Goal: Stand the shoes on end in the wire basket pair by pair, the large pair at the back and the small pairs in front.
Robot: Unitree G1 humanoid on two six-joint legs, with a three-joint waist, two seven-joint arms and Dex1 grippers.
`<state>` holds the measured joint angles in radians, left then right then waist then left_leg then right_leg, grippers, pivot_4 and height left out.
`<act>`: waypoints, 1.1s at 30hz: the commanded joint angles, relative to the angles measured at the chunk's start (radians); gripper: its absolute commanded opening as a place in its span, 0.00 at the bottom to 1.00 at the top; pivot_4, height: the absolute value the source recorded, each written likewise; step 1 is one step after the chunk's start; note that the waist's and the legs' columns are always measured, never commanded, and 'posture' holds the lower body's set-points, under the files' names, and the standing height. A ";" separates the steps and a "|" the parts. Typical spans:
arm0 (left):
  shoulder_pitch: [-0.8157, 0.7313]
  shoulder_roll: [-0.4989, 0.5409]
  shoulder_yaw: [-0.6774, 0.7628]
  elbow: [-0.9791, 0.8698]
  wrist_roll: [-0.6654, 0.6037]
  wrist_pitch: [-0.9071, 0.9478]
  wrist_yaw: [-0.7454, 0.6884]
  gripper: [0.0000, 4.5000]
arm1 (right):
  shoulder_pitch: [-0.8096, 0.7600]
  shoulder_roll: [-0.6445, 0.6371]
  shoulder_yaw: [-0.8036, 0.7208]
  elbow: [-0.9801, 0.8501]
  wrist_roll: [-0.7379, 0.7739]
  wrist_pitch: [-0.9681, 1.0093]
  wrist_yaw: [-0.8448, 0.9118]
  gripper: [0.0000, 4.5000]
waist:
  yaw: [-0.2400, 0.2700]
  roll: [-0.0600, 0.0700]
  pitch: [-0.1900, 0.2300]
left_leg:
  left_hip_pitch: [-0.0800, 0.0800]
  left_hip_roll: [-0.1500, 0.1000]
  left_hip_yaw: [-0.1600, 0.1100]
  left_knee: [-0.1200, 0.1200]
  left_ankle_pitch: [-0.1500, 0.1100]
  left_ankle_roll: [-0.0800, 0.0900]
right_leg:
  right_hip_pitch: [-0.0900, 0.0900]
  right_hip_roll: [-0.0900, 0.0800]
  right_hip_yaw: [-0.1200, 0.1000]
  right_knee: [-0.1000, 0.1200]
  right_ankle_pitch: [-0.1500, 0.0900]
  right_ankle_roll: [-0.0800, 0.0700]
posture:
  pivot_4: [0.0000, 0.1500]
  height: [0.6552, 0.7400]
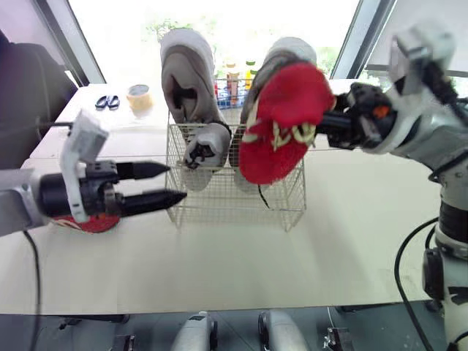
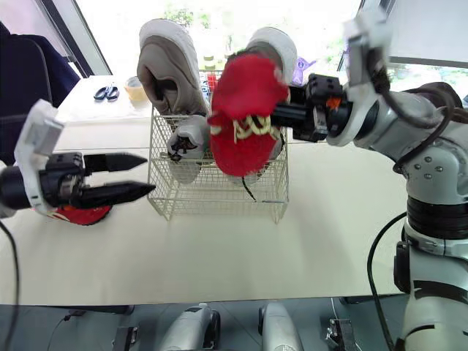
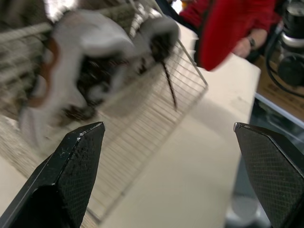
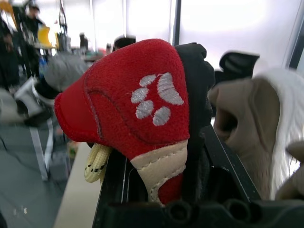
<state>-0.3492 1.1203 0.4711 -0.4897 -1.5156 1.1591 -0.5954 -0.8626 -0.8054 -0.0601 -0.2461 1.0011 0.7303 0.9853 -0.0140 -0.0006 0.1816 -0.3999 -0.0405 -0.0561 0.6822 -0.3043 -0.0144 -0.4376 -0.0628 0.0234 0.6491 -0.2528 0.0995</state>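
A white wire basket [image 1: 219,197] stands mid-table with two large grey shoes [image 1: 191,95] [image 1: 292,55] on end at its back. My right gripper [image 1: 325,121] is shut on a small red shoe [image 1: 281,121], holding it tilted in the air over the basket's front right part. The red shoe [image 4: 137,109] bears a grey paw print and sits between the black fingers. My left gripper [image 1: 164,183] is open, level with the basket's left wall and just short of it. Another red shoe [image 1: 91,221] lies on the table under my left arm.
Scissors [image 1: 107,102] and a roll of tape [image 1: 139,95] lie at the far left of the table. Bottles [image 1: 232,77] stand behind the basket. A dark chair [image 1: 25,88] is at the left edge. A person in red [image 3: 237,14] is in the left wrist view.
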 commanded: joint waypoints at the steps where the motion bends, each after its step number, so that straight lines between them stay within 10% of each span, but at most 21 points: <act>1: -0.001 -0.015 0.011 0.036 0.005 -0.043 -0.042 0.99 | 0.028 0.012 0.029 0.015 -0.122 -0.115 0.094 0.13 | 0.000 0.000 0.000 | 0.001 0.000 0.000 0.000 0.000 0.000 | 0.000 0.000 0.000 0.000 0.000 0.000 | 1.00 1.00; 18: -0.047 -0.012 -0.070 0.091 0.080 -0.043 -0.096 0.99 | 0.252 0.165 0.063 0.111 -0.319 -0.343 0.228 0.13 | 0.000 0.000 0.000 | 0.001 0.000 0.000 -0.001 0.002 -0.004 | 0.000 0.000 0.001 0.000 0.000 0.000 | 1.00 1.00; 26: -0.045 -0.012 -0.072 0.104 0.101 -0.039 -0.094 1.00 | 0.273 0.129 0.076 0.130 -0.377 -0.349 0.283 0.98 | 0.001 0.000 0.000 | 0.001 0.000 0.000 -0.001 0.002 -0.004 | 0.000 0.000 0.001 0.000 0.000 0.000 | 1.00 1.00; 33: -0.027 -0.008 -0.058 0.105 0.120 -0.039 -0.101 1.00 | 0.282 0.070 0.027 0.018 -0.331 -0.261 0.251 0.98 | 0.001 0.000 0.000 | 0.001 0.000 -0.001 -0.001 0.002 -0.004 | 0.000 0.000 0.001 0.000 0.000 0.000 | 1.00 1.00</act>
<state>-0.3733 1.0997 0.3766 -0.3832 -1.4038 1.1286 -0.6899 -0.5752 -0.7129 0.0192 -0.1516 0.6309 0.4448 1.2471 -0.0134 -0.0006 0.1817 -0.3986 -0.0404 -0.0566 0.6814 -0.3025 -0.0181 -0.4373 -0.0633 0.0242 0.6491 -0.2527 0.0994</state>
